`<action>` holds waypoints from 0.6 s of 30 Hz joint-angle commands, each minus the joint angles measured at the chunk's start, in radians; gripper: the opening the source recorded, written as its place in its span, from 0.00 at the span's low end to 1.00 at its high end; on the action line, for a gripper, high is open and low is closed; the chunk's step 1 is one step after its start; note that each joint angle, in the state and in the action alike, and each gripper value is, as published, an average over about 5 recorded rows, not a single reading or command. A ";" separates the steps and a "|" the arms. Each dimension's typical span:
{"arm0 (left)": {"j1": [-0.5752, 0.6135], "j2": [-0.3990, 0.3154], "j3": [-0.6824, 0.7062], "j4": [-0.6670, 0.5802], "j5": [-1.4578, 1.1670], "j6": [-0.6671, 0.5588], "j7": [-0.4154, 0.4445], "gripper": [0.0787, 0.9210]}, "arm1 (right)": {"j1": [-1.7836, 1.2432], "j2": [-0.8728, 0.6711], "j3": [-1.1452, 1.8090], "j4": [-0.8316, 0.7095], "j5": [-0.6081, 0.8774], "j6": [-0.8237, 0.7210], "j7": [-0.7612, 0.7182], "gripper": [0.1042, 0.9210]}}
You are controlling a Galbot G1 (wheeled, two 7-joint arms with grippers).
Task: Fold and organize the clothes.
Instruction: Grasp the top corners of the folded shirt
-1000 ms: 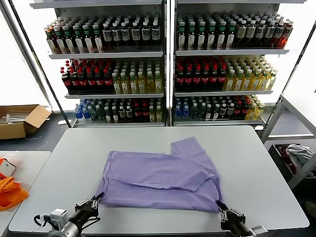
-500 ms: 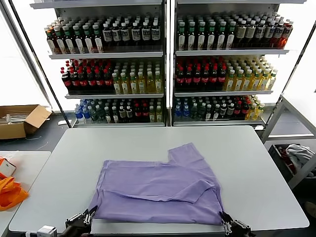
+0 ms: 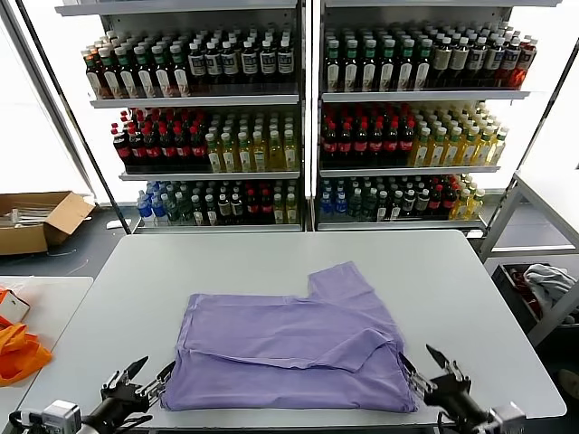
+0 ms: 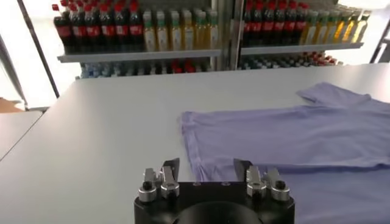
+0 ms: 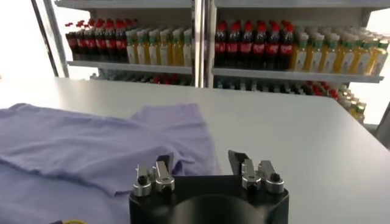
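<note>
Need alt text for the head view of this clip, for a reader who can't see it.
A lavender T-shirt lies partly folded on a grey table, one sleeve pointing toward the drink shelves behind. The left tool and right tool sit open at the shirt's near corners, holding nothing.

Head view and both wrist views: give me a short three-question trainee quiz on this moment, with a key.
1. True or false: the left gripper is shut on the T-shirt.
2. Which T-shirt edge do the left gripper and the right gripper flank? A) far edge B) near edge
3. Fill in: the T-shirt lies on the grey ____.

Key: 1 false, its fingers are spread and hold nothing; 2 B; 3 table.
</note>
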 commanded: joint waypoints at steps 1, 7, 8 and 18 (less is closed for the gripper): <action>-0.324 0.219 0.132 0.248 -0.079 -0.034 0.168 0.70 | 0.495 -0.046 -0.137 -0.253 0.055 -0.155 -0.099 0.85; -0.553 0.284 0.299 0.442 -0.145 -0.024 0.162 0.86 | 0.757 -0.050 -0.328 -0.477 0.063 -0.188 -0.191 0.88; -0.586 0.291 0.324 0.473 -0.145 -0.025 0.161 0.87 | 0.791 -0.044 -0.357 -0.516 0.062 -0.189 -0.200 0.88; -0.814 0.288 0.492 0.705 -0.149 -0.033 0.158 0.88 | 1.027 0.080 -0.533 -0.818 0.025 -0.190 -0.223 0.88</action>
